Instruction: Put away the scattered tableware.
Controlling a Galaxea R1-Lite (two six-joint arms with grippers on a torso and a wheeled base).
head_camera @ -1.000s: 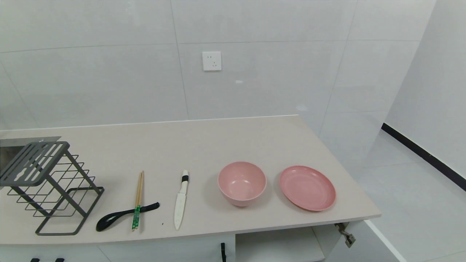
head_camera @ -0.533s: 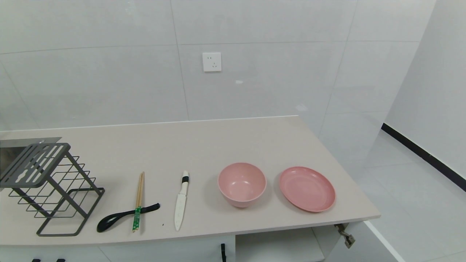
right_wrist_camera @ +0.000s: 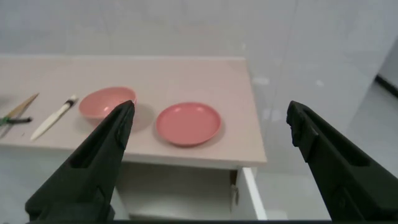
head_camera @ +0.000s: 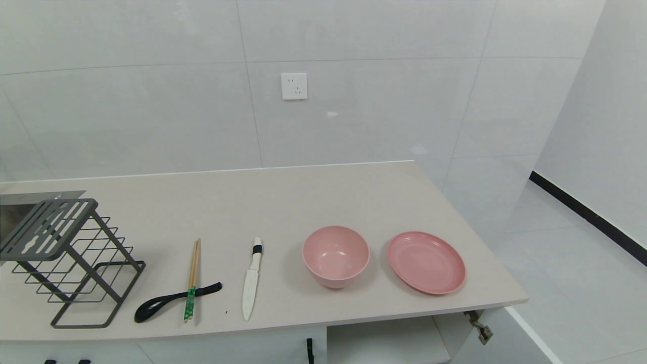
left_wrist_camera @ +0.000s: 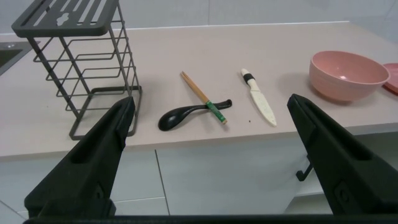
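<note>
Along the bench's (head_camera: pixel 283 202) front edge lie spoon (head_camera: pixel 167 301), chopsticks (head_camera: pixel 192 275), knife (head_camera: pixel 251 278), bowl (head_camera: pixel 336 255) and plate (head_camera: pixel 426 261), with the rack (head_camera: pixel 65 253) at far left. Short of the bench, our left fingers (left_wrist_camera: pixel 93 162) and right fingers (right_wrist_camera: pixel 93 162) are spread wide, gripping nothing. Chopsticks and knife point away from us, the chopsticks crossing the spoon's handle. We judge our left arm the nearer to them.

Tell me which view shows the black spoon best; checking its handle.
Left wrist view: black spoon whole and close, chopsticks across its handle. Head view: whole, smaller. Right wrist view: cut off at the edge.
</note>
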